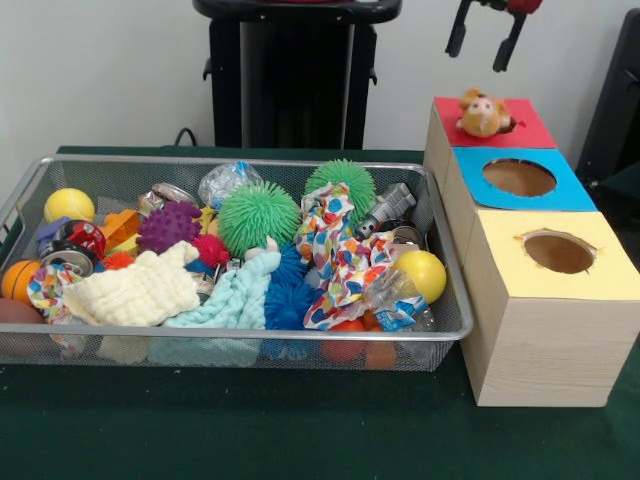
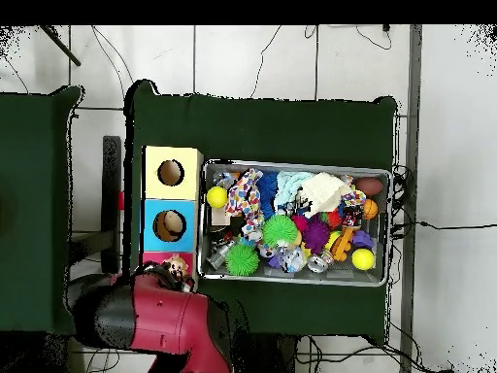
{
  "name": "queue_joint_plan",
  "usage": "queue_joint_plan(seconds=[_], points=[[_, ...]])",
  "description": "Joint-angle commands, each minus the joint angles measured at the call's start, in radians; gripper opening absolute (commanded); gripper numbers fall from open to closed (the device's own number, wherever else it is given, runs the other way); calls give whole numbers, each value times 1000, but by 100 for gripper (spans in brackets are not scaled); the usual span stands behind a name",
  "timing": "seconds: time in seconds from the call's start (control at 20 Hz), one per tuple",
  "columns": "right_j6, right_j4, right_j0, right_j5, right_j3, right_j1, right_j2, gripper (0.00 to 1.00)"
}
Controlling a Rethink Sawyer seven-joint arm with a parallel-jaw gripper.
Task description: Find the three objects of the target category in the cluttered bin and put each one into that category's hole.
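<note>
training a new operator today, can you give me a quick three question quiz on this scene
1. True or false: the plush animal sits on the red-topped box, at its hole, not down inside.
2. Which box is next to the red-topped one? A) yellow-topped box B) blue-topped box C) neither
3. Fill in: the gripper hangs above the ____ box with its fingers apart.

Key: 1 true; 2 B; 3 red-topped. The bin beside the boxes holds spiky balls, cloths and other clutter.
</note>
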Motion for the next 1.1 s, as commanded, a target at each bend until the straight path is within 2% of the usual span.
queue_joint_plan(seconds=[0.05, 0.6, 0.85, 1.1], points=[[183, -35, -10, 7, -38, 57, 3, 100], [188, -6, -8, 12, -31, 53, 16, 100], [180, 24, -33, -36, 20, 44, 56, 100], [139, 8, -69, -111, 71, 27, 67, 100]])
